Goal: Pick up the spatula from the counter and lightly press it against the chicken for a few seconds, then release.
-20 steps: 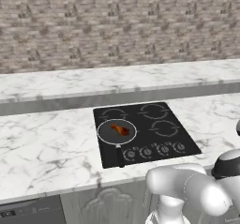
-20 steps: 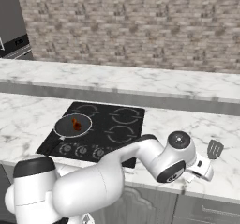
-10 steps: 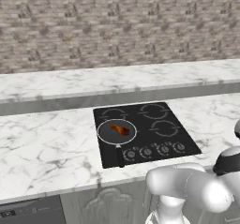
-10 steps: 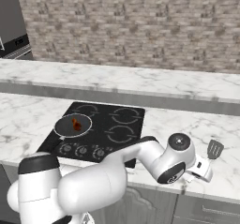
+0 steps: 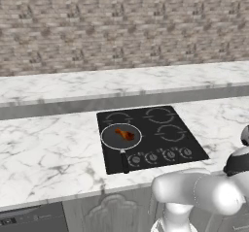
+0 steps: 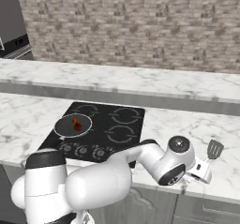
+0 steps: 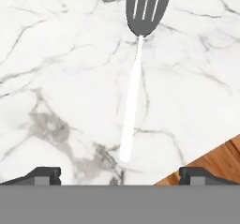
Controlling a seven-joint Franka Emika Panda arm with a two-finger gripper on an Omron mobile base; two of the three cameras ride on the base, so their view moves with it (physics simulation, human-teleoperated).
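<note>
The spatula [image 7: 132, 96] lies flat on the marble counter, its dark slotted head [image 7: 146, 7] far from the hand and its white handle running back toward my gripper [image 7: 121, 175]. The gripper is open, one fingertip on each side of the handle's end, with nothing between them. In the right base view the spatula's head [image 6: 214, 149] shows just past my hand [image 6: 200, 170], near the counter's front right. The chicken [image 5: 126, 134] is a small orange-brown piece in a round pan [image 5: 104, 138] on the cooktop's front left burner, well to the left of the gripper. It also shows in the right base view as the chicken [image 6: 76, 124].
The black cooktop [image 5: 160, 129] with a row of knobs along its front sits under the pan, left of the spatula. The counter's front edge [image 7: 187, 164] lies right beside the handle's end, with wood floor [image 7: 215, 164] beyond it. A raised marble ledge and a brick wall run behind.
The arm has shifted only slightly by the spatula. Spatula, pan and chicken have not moved, and the gripper has stayed open.
</note>
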